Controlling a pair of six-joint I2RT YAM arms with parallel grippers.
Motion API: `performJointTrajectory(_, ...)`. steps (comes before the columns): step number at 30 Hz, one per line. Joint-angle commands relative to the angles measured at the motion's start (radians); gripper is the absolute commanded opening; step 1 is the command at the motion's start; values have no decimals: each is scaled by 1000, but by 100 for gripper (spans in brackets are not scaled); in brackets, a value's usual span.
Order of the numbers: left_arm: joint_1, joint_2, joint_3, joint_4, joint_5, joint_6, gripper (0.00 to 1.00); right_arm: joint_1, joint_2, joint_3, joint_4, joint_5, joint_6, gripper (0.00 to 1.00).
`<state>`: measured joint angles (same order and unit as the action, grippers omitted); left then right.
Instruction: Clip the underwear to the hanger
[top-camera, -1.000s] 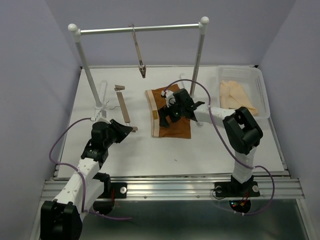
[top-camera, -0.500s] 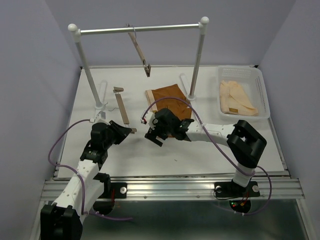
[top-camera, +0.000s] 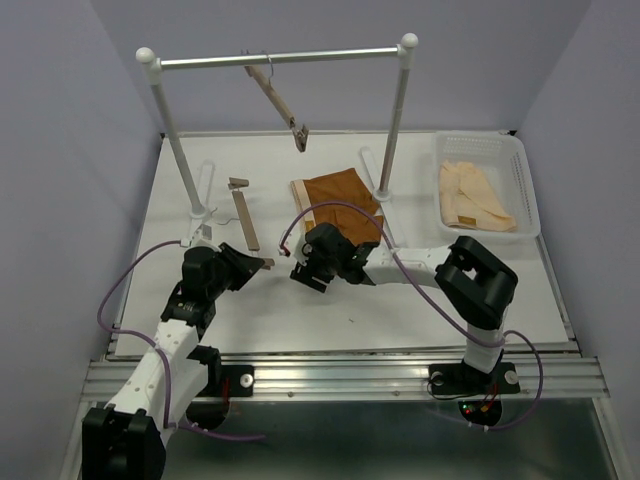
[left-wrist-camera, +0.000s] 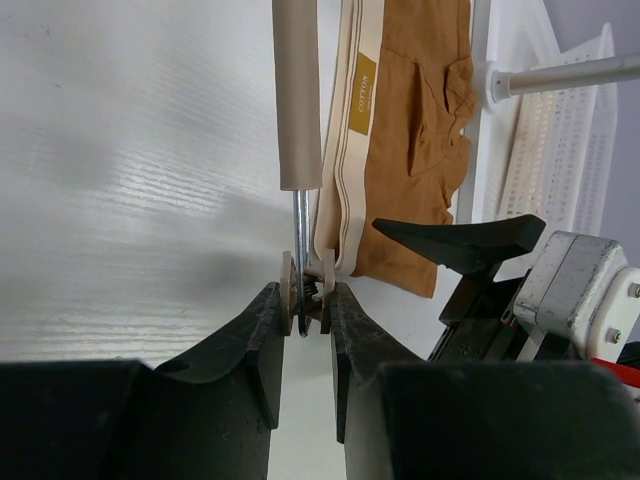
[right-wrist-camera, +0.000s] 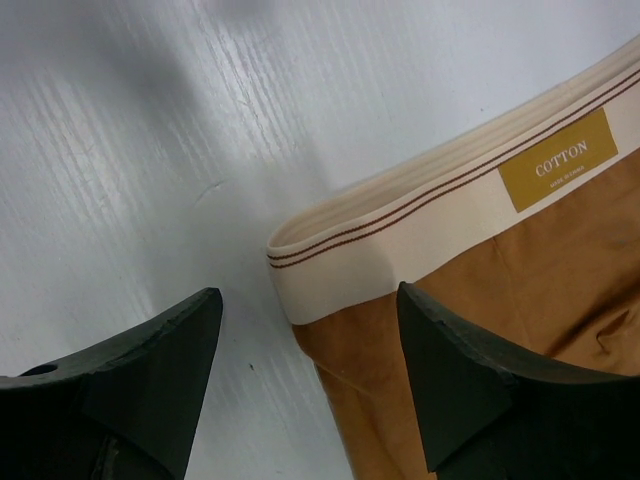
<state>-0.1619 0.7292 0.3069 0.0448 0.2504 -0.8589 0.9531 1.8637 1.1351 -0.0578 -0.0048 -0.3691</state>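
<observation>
Gripping the metal clip (left-wrist-camera: 305, 292) at the near end of the hanger (top-camera: 245, 220), the left gripper (top-camera: 262, 261) sits to the left of the underwear (top-camera: 340, 195). In the left wrist view its fingers (left-wrist-camera: 258, 345) are clamped on the clip's two pads. The light-wood bar runs away from them, and its near end lies just beside the underwear's waistband (left-wrist-camera: 340, 130). The hanger is held up over the white table (top-camera: 400, 310), left of the underwear and about parallel to its waistband edge.

A second hanger (top-camera: 280, 98) hangs aslant from the steel rail (top-camera: 280, 57), above and behind the underwear's left side.

The right gripper (top-camera: 303, 274) is at the near left corner of the underwear, low over the table. Its fingers (right-wrist-camera: 160, 370) stand apart, one over bare table and the other over the brown cloth, with the cream waistband corner between them. Whether either finger touches the cloth cannot be told. A mustard label (right-wrist-camera: 558, 160) reading COTTON sits on the waistband.

The underwear lies flat on the table, not clipped to anything. The rail's right post (top-camera: 392, 130) stands at its far right corner. Well to the right of the underwear, a white basket (top-camera: 528, 190) holds pale cream garments (top-camera: 475, 195).
</observation>
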Motion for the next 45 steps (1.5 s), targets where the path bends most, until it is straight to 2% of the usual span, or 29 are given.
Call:
performJointTrajectory(1,7,-4,-8,70,16,8,0,24,28,28,87,-20,-39,70)
performJointTrajectory(7,10,3,-22,90,30,-3,0,24,55,35,85,-12,-53,64)
performJointTrajectory(9,9,1,-34,110,39,-11,0,24,63,31,79,-9,-56,59)
performJointTrajectory(10,10,1,-37,118,41,-18,0,33,63,28,79,-8,-57,49)
performJointTrajectory(14,9,19,-45,144,58,-29,0,33,58,15,81,-20,-42,20)
performJointTrajectory(17,9,38,-52,171,70,-42,0,33,55,11,90,-18,-25,7)
performJointTrajectory(20,9,55,-58,188,75,-55,0,33,35,-4,137,-3,1,1)
performJointTrajectory(33,9,148,-29,237,116,-137,0,33,-67,-81,352,-47,148,1)
performJointTrajectory(41,9,177,-37,276,136,-192,0,33,-61,-90,397,-32,156,1)
performJointTrajectory(45,9,188,-40,282,133,-213,0,33,-51,-80,398,-86,157,1)
